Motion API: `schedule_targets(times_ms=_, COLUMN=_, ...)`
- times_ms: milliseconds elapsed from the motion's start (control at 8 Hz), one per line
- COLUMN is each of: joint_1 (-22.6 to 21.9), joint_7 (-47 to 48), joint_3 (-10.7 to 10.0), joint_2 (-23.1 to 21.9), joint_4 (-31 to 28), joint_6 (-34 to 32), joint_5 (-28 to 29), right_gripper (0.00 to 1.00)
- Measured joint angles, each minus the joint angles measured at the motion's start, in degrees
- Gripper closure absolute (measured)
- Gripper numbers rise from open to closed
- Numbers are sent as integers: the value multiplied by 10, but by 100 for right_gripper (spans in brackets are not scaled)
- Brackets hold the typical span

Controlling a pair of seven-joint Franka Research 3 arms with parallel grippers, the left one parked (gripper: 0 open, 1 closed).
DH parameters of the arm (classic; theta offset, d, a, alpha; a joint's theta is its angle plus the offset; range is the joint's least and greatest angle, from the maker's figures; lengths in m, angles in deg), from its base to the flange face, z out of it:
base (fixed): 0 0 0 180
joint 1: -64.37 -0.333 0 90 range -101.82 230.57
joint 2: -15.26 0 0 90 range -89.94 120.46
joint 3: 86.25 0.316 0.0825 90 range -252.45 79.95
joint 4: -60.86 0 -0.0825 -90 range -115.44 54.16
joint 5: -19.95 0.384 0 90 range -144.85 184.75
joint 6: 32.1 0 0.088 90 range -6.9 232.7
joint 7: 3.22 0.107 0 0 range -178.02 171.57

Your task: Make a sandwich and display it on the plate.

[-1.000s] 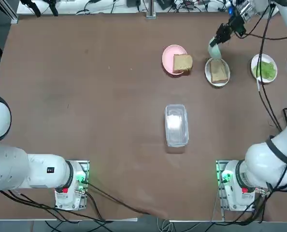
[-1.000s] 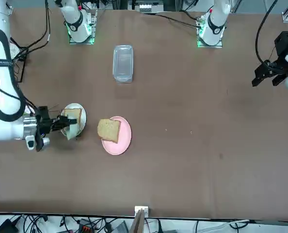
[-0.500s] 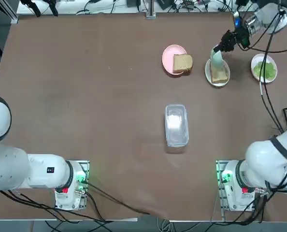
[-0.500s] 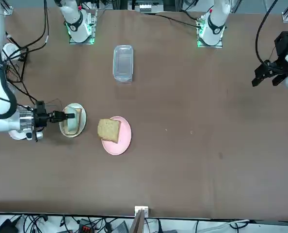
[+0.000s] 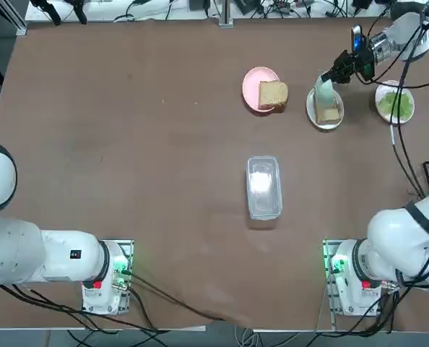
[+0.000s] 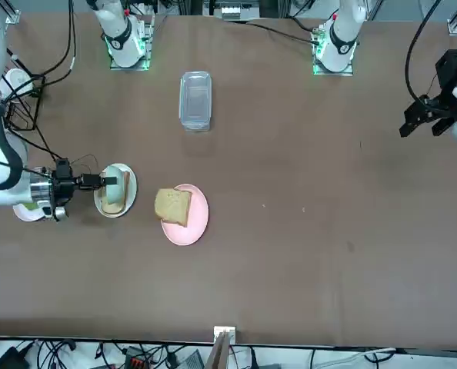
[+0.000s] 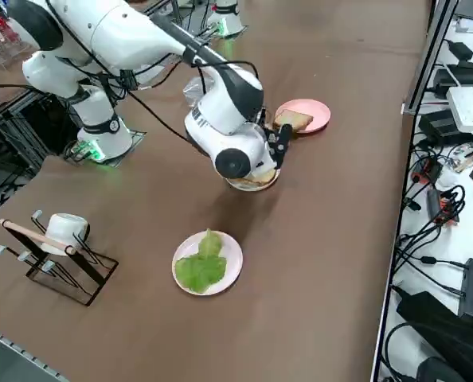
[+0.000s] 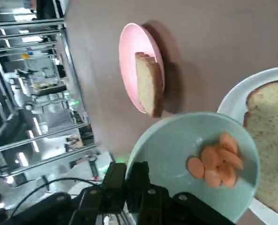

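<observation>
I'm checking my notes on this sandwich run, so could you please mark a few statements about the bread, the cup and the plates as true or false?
1. The right gripper is shut on the rim of the pale green cup. True.
2. The cup is empty. False: it holds orange slices, seen in the wrist view.
3. One bread slice lies on the pink plate. True.
4. The white plate beside the pink one is bare. False: a second bread slice lies on it.
5. The lettuce already sits on a bread slice. False: it lies alone on its own plate, apart from both slices.
6. The clear lidded container stands nearer the arms' bases than the plates. True.
</observation>
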Motion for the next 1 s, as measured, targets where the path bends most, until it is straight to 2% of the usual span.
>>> schedule_targets(times_ms=1000, joint_1=42, joint_7=-63, joint_3=0, joint_2=47, joint_4=0, joint_6=-43, joint_5=41, right_gripper=96)
